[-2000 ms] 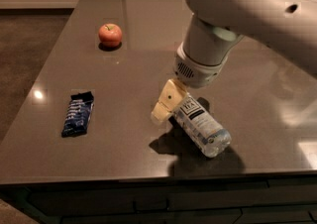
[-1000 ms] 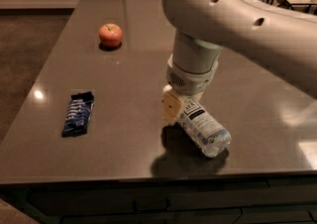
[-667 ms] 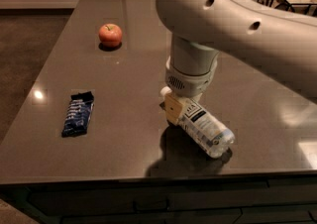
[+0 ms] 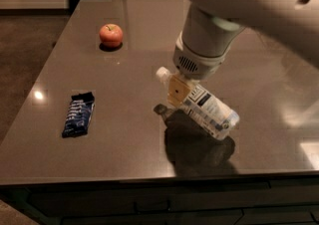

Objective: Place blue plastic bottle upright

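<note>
The blue plastic bottle [image 4: 210, 110] is clear and ribbed, with a white cap [image 4: 161, 73] and a white label bearing a dark blue square. It is tilted near the middle of the table, cap end raised to the upper left, base low at the right above its dark shadow. My gripper [image 4: 178, 90] comes down from the large white arm [image 4: 209, 40] and is shut on the bottle near its neck. A yellowish finger [image 4: 175, 89] lies across the front of the bottle.
A red apple [image 4: 110, 35] sits at the back left of the brown table [image 4: 124, 159]. A flat dark-blue snack packet [image 4: 78, 114] lies at the front left. The table's front edge runs just below the bottle's shadow.
The bottle lay flat beside the gripper; now the gripper holds it near the neck and the cap end has risen, so the bottle is tilted. The arm has shifted up and right.
</note>
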Motion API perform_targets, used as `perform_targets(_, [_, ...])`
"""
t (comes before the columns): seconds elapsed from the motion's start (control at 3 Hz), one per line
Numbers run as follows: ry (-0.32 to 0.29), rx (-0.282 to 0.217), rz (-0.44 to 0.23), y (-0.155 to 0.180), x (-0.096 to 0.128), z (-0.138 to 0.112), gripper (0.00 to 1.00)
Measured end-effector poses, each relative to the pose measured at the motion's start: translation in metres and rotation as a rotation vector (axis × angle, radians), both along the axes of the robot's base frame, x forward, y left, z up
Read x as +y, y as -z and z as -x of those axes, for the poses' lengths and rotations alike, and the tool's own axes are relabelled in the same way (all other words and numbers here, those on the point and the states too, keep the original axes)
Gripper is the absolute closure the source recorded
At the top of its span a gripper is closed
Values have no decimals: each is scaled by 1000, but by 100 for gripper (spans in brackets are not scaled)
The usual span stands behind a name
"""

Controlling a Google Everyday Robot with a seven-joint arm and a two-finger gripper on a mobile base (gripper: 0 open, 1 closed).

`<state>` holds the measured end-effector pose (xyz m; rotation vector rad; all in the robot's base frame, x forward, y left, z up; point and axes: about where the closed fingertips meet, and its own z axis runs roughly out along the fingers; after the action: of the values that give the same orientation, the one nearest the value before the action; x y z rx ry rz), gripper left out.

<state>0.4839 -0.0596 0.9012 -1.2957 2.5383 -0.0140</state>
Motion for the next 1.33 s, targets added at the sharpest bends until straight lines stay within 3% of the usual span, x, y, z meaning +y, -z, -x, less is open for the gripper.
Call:
perform_targets(0.67, [-110,-190,-235,-48,10,-24,100])
perform_targets(1.0, [-159,-338,-409,-68,14,-35,100])
perform_targets(1.33, [-171,-437,-528,-79,13,-41,100])
